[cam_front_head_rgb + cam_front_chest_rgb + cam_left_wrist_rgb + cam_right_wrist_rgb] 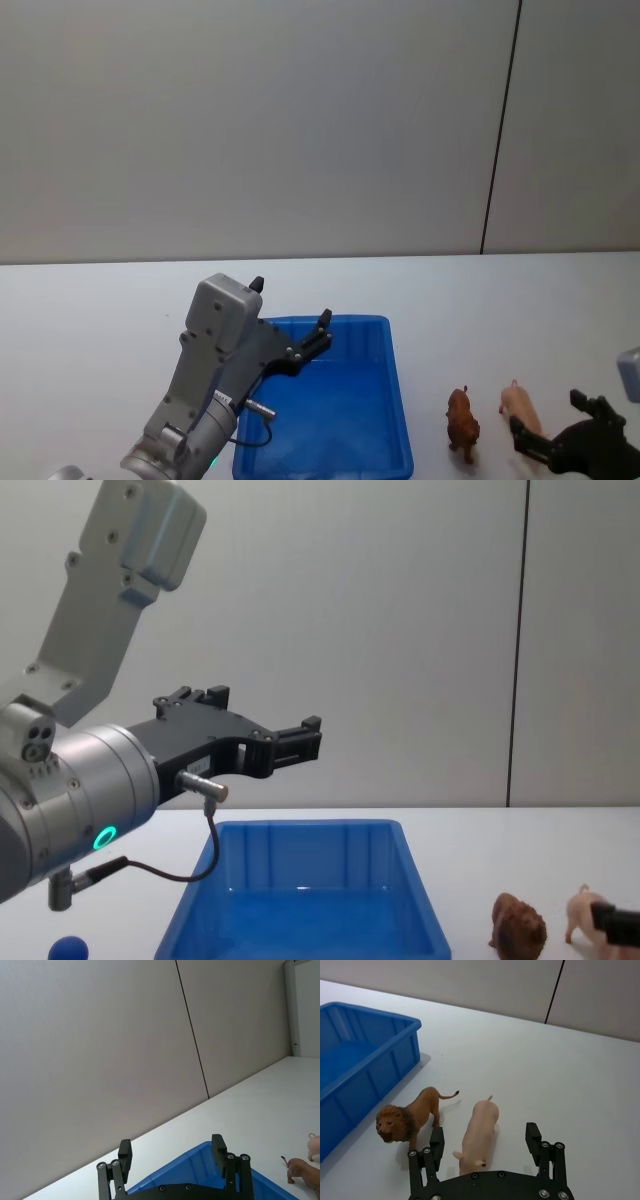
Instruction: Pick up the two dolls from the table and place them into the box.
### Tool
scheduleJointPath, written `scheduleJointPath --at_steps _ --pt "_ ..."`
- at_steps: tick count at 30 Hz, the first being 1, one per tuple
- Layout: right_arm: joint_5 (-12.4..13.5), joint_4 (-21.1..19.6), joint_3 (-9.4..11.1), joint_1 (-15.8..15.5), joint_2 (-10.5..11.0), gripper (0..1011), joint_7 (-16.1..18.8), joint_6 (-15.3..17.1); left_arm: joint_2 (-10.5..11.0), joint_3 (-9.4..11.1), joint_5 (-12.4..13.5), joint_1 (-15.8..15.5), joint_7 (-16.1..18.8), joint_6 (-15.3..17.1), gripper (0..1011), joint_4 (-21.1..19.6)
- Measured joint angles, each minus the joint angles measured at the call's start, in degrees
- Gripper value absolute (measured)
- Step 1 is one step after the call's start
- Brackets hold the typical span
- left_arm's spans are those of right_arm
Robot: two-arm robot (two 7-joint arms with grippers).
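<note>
1. Two fingers of the right gripper (485,1130) stand apart, straddling the pig (482,1115) on the table (560,1075).
2. At the pig's nine o'clock stands the lion (405,1117).
3. Farther toward nine o'clock, the box (400,400) sits under the left gripper (290,302), whose fingers are also apart.

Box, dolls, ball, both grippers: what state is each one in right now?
Box: upright on the table, nothing seen inside.
Lion: standing on the table, ungripped.
Pig: standing, partly between open jaws, not clamped.
Ball: at rest on the table.
Left gripper: open, empty, held above the box.
Right gripper: open, low around the pig.
</note>
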Motion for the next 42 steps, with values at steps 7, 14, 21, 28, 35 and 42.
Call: scheduleJointPath --at_steps 7,14,21,28,35,42 --pt "-0.4 1.8 -0.6 0.6 -0.7 1001 1.1 1.0 0.0 0.0 0.0 0.0 0.0 0.0 1002 0.0" --pt "-0.8 3.6 -1.1 1.3 -1.5 1001 1.4 1.7 0.0 0.0 0.0 0.0 0.0 0.0 1001 0.0" --pt "-0.8 5.1 -1.5 2.0 -2.2 857 1.4 2.1 0.0 0.0 0.0 0.0 0.0 0.0 1001 0.0" --pt "-0.1 6.5 -1.6 2.9 -3.0 656 1.2 2.1 0.0 0.0 0.0 0.0 0.0 0.0 1001 0.0" --pt "0.6 7.4 -1.6 3.7 -3.6 434 0.6 1.8 0.0 0.0 0.0 0.0 0.0 0.0 1001 0.0" --pt "0.6 7.4 -1.5 4.1 -3.9 371 -0.2 0.6 0.0 0.0 0.0 0.0 0.0 0.0 1001 0.0"
